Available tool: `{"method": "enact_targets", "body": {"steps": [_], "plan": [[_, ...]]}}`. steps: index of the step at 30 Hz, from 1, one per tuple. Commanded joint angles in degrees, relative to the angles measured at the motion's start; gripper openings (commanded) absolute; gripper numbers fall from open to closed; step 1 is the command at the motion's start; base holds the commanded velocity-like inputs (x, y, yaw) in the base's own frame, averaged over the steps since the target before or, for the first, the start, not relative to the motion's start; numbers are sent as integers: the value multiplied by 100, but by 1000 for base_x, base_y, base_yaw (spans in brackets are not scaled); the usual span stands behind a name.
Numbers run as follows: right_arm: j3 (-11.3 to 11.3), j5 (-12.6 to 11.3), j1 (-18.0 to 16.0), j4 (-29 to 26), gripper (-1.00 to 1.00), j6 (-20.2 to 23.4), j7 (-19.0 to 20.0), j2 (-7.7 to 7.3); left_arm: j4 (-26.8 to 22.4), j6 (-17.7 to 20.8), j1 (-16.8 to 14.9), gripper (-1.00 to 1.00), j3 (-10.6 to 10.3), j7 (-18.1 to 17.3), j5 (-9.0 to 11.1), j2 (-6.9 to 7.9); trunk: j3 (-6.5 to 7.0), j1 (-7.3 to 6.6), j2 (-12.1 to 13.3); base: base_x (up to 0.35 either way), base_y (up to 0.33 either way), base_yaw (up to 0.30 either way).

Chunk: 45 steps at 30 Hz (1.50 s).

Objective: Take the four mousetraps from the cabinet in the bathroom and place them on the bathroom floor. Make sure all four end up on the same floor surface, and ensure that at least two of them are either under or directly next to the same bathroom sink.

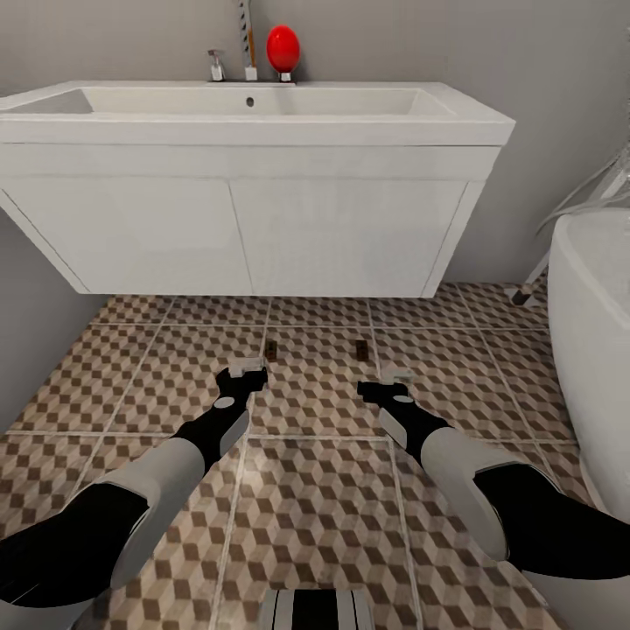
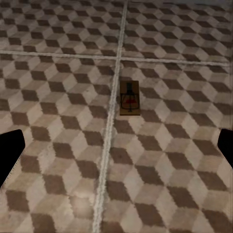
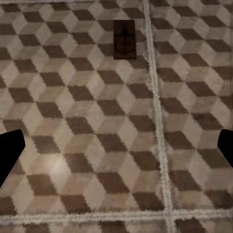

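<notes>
Two mousetraps lie on cube-patterned bathroom floor before sink

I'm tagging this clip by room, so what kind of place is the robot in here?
Most likely a bathroom: a white sink on a vanity with a chrome faucet, a rounded white bathtub alongside, and cube-patterned floor tiles.

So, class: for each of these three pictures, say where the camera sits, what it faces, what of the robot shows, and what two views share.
Head view: on the robot's head, looking down at the sink, bathroom floor, both arms, left gripper and right gripper.
Left wrist view: near the left gripper, facing the floor and left mousetrap; dark fingers at the edges.
Right wrist view: likewise, right mousetrap; fingers.
Shared: head view shows both mousetraps.
</notes>
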Motion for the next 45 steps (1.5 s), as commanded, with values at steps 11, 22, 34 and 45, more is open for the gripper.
{"method": "enact_targets", "body": {"steps": [11, 22, 34, 45], "plan": [[48, -61, -3, 7, 100, -22, -24, -2, 0, -22, -4, 100, -53, 30, 45, -5, 240, -29, 14, 0, 0, 0], [48, -61, -3, 7, 100, -22, -23, -7, 0, -22, -4, 100, -53, 23, 52, -6, 484, -57, 28, 0, 0, 0], [48, -61, -3, 7, 100, -15, -28, 0, 0, -22, -4, 100, -49, 21, 51, -6, 750, -88, 44, 0, 0, 0], [48, -61, -3, 7, 100, -18, -22, -14, -2, -32, -4, 100, -52, 31, 42, -6, 994, -117, 59, 0, 0, 0]]}}
